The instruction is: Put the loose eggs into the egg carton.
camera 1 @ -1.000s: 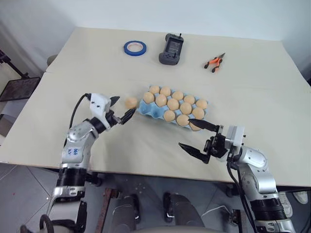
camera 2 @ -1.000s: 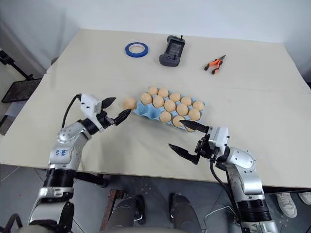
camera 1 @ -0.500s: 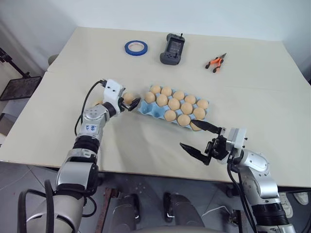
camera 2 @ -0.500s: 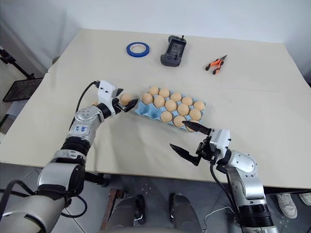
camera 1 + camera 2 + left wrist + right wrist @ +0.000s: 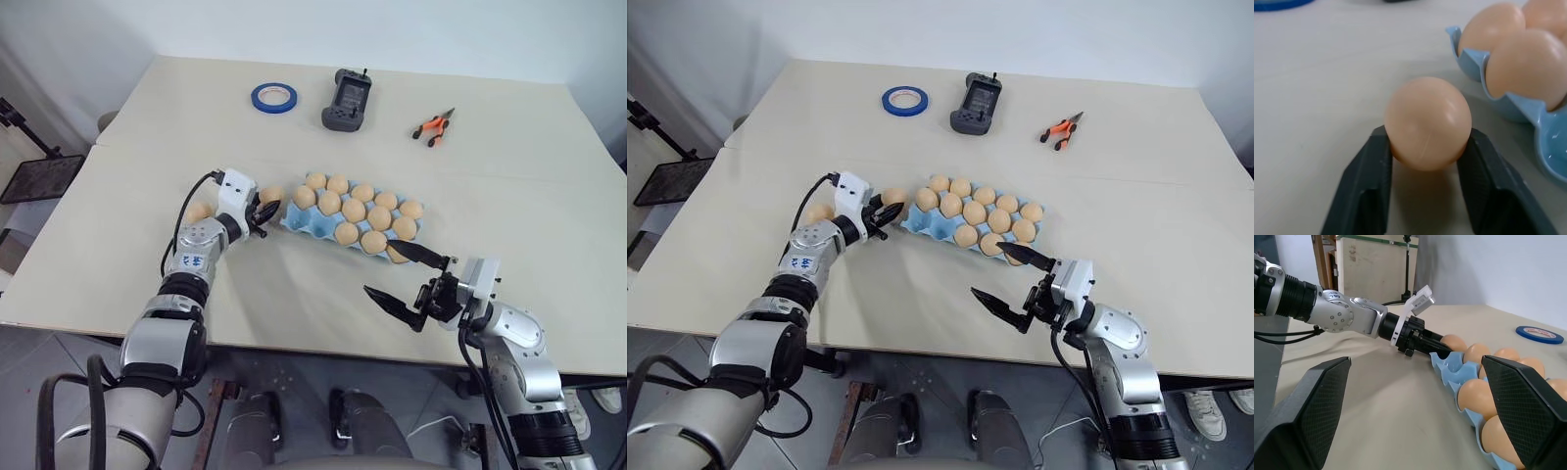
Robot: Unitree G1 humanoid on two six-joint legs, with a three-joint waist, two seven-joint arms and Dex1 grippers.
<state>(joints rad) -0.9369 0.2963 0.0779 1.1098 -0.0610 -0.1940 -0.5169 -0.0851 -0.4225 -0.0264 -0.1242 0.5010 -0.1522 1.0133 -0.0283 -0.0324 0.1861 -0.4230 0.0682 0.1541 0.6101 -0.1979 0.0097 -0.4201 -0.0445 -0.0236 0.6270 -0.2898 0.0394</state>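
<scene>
Left arm has reached forward across the table (image 5: 294, 294) and its left claw (image 5: 1422, 164), wide open a second ago, is now closed on a loose egg (image 5: 1427, 122) just beside the near-left corner of the egg carton (image 5: 299, 222), so the grasp looks made and the lift into a free hollow remains. Another loose egg (image 5: 199, 211) lies further left by the forearm. Right claw (image 5: 407, 279) hangs spread and empty near the carton's right end, holding its place.

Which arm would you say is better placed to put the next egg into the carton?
Left: the left gripper is shut on a loose egg beside the egg carton; the right gripper hangs open, holding nothing.
</scene>
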